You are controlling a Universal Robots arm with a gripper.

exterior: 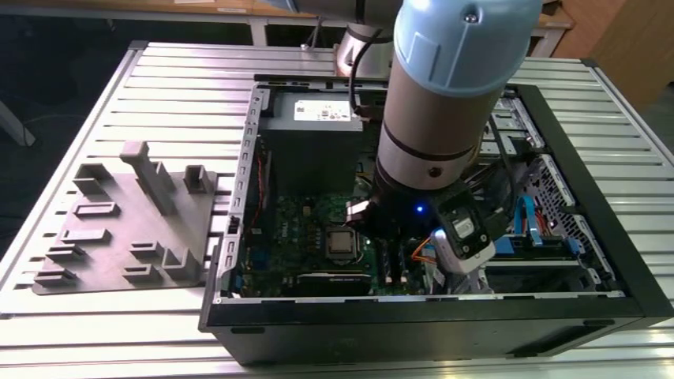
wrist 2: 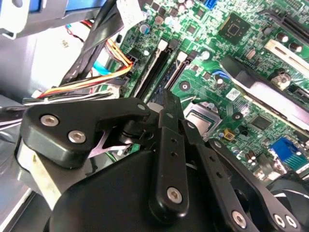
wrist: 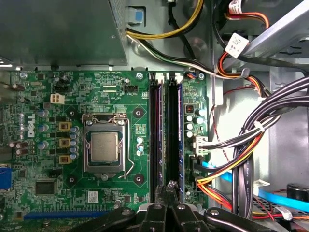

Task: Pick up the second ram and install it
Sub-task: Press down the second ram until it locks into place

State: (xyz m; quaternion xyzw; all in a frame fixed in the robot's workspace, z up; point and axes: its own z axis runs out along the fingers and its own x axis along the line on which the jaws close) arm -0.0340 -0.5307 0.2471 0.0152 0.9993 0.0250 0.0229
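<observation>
Our black claw [wrist: 169, 186] looks clenched, tips together, over the slots of the large green motherboard [wrist: 142, 164]. The long thin blue-black second ram [wrist: 174, 135] seems to stand in the slot nearer the bundled cables [wrist: 241, 145]. We judge it light, stiff and fragile, best held by its long edges

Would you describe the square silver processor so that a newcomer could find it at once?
Look inside the open black computer case at the large green motherboard. Alongside the two long dark memory slots sits the square silver processor. It is the only shiny metal square, framed by a steel latch bracket.
</observation>
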